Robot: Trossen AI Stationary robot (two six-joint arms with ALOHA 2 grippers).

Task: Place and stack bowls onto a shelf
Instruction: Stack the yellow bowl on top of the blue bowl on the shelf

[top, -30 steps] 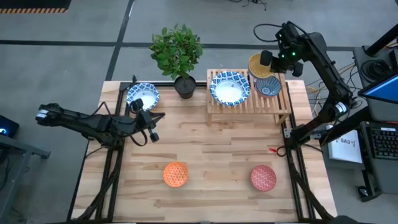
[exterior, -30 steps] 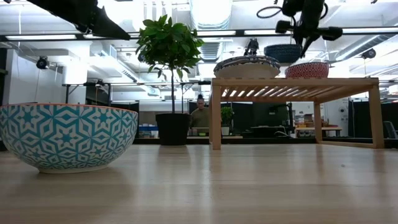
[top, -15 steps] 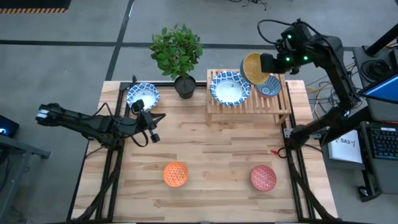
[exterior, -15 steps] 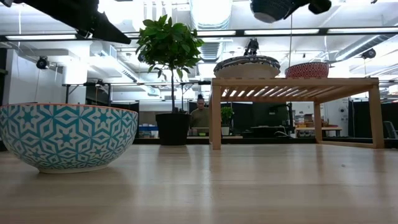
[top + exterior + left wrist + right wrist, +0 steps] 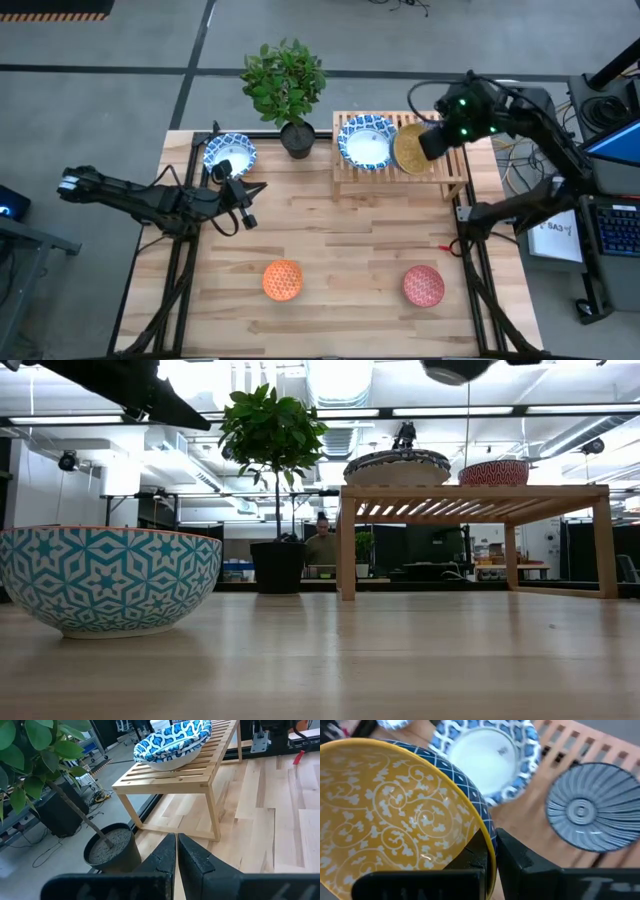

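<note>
Wooden plank tabletop (image 5: 340, 250), shelf (image 5: 400, 165) at upper right. Yellow bowl (image 5: 409, 148) is pinched by the rim in the right gripper (image 5: 432, 142), held over the shelf between wide bowl (image 5: 368, 140) and small dark bowl (image 5: 590, 812). Step judged: placing; lowering and release needed. Left gripper (image 5: 176, 856) is closed and empty, parked upper left.

yellow-inside scroll-patterned bowl with dark blue outside (image 5: 409, 147): tilted, held above shelf, upper right | low light wooden slatted shelf (image 5: 452, 168): upper right | stacked wide blue-and-white bowls (image 5: 368, 141): on shelf's left part | blue-and-white bowl (image 5: 229, 153): upper left | orange bowl (image 5: 282, 280): lower centre, upright | pink-red bowl (image 5: 423, 286): lower right, upright
</note>
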